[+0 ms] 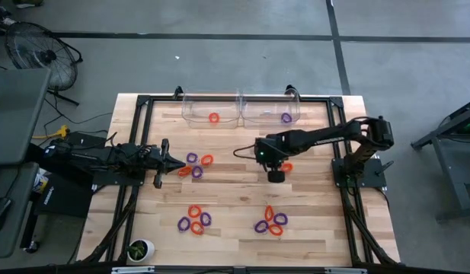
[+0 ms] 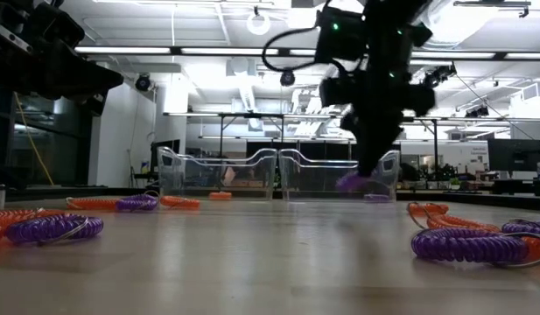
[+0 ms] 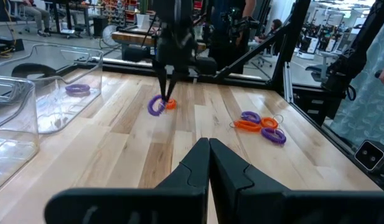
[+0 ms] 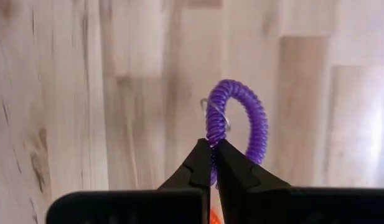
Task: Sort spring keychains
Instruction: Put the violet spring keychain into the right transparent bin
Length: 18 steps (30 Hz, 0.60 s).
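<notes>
My right gripper (image 1: 274,169) stands mid-table, pointing down, shut on a purple spring keychain (image 4: 238,118), which also shows in the left wrist view (image 3: 156,106) and the low view (image 2: 353,182). An orange keychain (image 1: 287,166) lies on the table beside it. My left gripper (image 3: 208,149) is shut and empty at the table's left (image 1: 164,161), next to a cluster of purple and orange keychains (image 1: 195,166). Two more clusters lie near the front edge (image 1: 195,221) (image 1: 270,223). Two clear bins stand at the far edge: the left one (image 1: 190,110) holds an orange keychain (image 1: 213,118), the right one (image 1: 259,110) a purple one (image 1: 286,118). My right gripper pinches the purple keychain's coil (image 4: 211,138) between its two fingertips, close to the small metal ring (image 4: 215,115). The fingers come from above, pointing down. The loop hangs below the fingertips, a little above the table.
The bins' walls rise along the far edge. Black frame rails (image 1: 135,137) run along the table's left and right sides. A small potted plant (image 1: 139,249) stands at the front left corner. Bare wood lies in the table's middle (image 1: 235,194).
</notes>
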Tool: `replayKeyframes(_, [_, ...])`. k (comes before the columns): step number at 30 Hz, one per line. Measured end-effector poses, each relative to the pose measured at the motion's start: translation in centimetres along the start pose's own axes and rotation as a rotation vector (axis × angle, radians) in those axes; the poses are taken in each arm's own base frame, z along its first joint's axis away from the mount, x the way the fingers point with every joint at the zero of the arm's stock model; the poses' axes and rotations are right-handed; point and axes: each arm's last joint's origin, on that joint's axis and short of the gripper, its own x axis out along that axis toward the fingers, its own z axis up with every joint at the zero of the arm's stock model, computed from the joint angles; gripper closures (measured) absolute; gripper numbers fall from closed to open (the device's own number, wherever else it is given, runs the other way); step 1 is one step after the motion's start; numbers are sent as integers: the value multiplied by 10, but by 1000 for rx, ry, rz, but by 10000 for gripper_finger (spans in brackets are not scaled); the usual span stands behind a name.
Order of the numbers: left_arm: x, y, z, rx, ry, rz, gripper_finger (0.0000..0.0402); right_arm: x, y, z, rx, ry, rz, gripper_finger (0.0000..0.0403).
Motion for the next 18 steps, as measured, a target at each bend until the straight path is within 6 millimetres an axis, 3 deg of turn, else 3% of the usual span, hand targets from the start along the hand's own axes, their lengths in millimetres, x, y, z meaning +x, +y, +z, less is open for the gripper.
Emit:
replayKeyframes(11, [0,0,0,0,0,0,401,-31,-26,20,149,-31,-100,402])
replayKeyframes(18, [0,0,0,0,0,0,401,-47,-37,21,217,-56,-132,402])
